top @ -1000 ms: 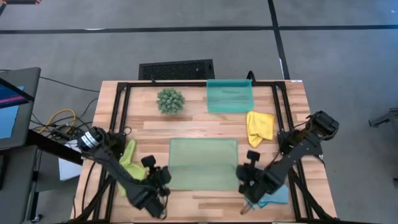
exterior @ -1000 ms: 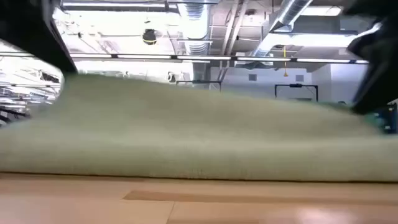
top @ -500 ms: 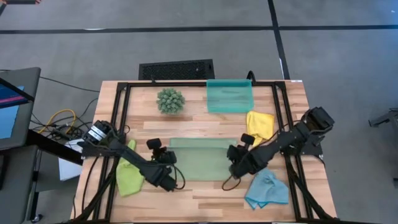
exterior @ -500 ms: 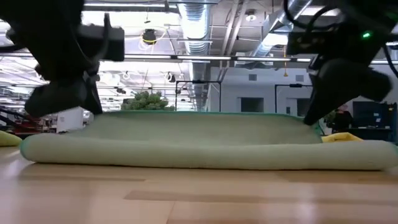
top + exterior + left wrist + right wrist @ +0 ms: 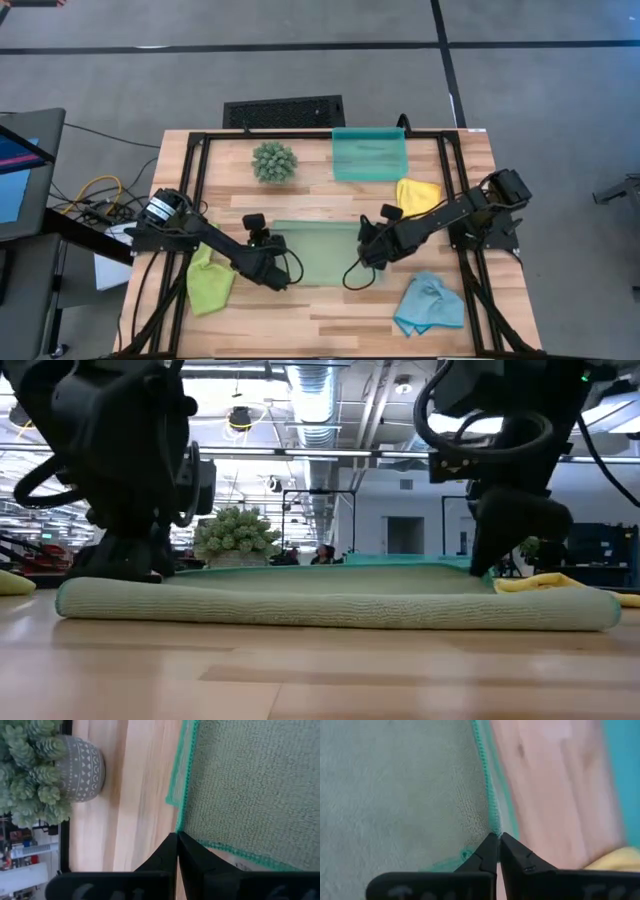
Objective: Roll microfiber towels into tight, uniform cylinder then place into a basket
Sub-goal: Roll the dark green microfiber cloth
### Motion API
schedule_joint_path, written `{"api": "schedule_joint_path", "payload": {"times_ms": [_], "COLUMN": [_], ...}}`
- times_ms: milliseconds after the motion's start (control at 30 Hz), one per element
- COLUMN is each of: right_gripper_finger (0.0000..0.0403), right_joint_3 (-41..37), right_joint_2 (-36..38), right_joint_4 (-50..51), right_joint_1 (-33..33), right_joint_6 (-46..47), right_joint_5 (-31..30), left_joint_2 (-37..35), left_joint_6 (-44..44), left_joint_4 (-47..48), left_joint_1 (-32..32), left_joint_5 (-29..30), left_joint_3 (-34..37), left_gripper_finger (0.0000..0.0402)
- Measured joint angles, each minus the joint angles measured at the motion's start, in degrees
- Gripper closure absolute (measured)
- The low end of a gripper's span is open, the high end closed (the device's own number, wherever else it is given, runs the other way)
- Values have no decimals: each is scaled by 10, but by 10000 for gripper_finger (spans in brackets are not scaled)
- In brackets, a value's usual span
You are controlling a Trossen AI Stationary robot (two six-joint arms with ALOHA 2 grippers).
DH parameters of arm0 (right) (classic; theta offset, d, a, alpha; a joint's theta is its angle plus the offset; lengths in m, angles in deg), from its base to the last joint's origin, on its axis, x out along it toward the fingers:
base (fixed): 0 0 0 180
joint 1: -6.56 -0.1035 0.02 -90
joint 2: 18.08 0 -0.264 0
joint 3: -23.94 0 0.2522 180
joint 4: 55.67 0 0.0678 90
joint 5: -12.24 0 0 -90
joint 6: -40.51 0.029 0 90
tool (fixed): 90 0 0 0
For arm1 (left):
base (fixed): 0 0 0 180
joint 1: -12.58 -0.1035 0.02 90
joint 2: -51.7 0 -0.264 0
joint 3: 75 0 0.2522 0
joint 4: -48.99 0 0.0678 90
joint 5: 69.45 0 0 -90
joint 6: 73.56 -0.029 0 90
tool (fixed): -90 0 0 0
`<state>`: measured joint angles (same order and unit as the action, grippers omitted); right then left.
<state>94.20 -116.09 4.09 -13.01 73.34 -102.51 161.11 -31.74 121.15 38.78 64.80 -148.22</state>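
Sage green towel (image 5: 322,252) lying mid-table, folded over on itself with the thick rolled edge toward 6 o'clock (nice and clear in the low view (image 5: 330,608)). Left gripper (image 5: 272,262) down at the towel's 9 o'clock end, fingers pinched together right on the green-stitched corner (image 5: 181,827). Right gripper (image 5: 368,255) at the 3 o'clock end, fingers pressed closed on the hem (image 5: 492,832) there. Both arms reaching in low from the table's side edges.

Basket (image 5: 369,153) sitting up at 12 o'clock from the towel, near the far edge, well apart from it. Plant ball (image 5: 274,161) in its patterned grey pot (image 5: 80,767) off at 11 o'clock, beside the basket. Yellow towel (image 5: 416,198) crumpled at 2 o'clock, just behind the right arm. Light blue towel (image 5: 430,304) bunched up at 4 o'clock. Lime green towel (image 5: 210,285) heaped at 8 o'clock, partly under the left arm. Black grille (image 5: 284,111) on the floor beyond the table's far edge.
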Motion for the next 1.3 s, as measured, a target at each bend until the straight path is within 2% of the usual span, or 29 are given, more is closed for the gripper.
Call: {"api": "schedule_joint_path", "payload": {"times_ms": [167, 367, 533, 700, 867, 1100, 1200, 1300], "right_gripper_finger": [379, 374, 376, 379, 379, 378, 377, 378], "right_joint_3": [15, 39, 60, 68, 65, -5, -22, -26], "right_joint_2": [23, 67, 106, 133, 134, 102, 86, 77], "right_joint_4": [15, 33, 32, 8, 23, 11, 15, 8], "right_joint_1": [-29, -88, -157, -209, -188, -90, -58, -46], "right_joint_6": [1, 12, 31, 32, 46, 45, 48, 38], "right_joint_5": [48, 104, 109, 93, 37, 30, 16, 17], "left_joint_2": [0, 0, 0, 0, -1, 0, 0, -1], "left_joint_6": [-9, 2, 46, 59, 58, 59, 57, 50], "left_joint_4": [46, 122, 196, 218, 212, 173, 164, 175], "left_joint_1": [10, 48, 90, 126, 117, 63, 46, 49], "left_joint_5": [-22, -92, -109, -125, -108, -112, -142, -183], "left_joint_3": [-45, -130, -209, -269, -263, -185, -168, -185], "left_gripper_finger": [401, 401, 401, 401, 401, 401, 401, 401]}}
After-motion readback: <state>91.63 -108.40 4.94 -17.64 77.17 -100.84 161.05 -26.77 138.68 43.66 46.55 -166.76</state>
